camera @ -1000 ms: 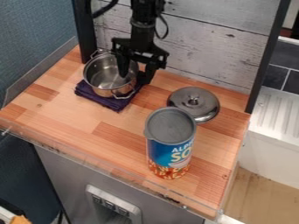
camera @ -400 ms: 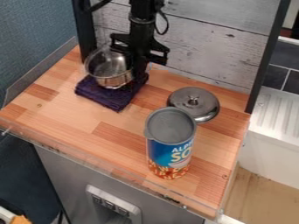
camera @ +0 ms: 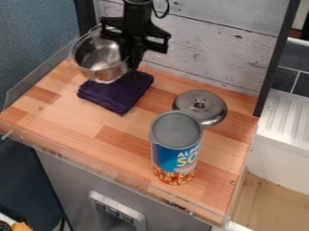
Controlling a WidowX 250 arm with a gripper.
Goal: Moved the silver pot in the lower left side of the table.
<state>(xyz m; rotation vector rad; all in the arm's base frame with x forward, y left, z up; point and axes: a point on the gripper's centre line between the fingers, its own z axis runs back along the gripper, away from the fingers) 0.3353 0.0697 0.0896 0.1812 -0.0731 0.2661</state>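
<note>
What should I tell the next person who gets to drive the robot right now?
Hand: shut on the right-hand rim of the silver pot.
Things: pot held up above the dark cloth, at the back left; lid and tall can on the table.
Done: pot gripped and lifted.
Left: set it down at the table's lower left, then let go.

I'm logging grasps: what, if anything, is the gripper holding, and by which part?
The gripper holds the silver pot by its rim, on the side toward the lid.
</note>
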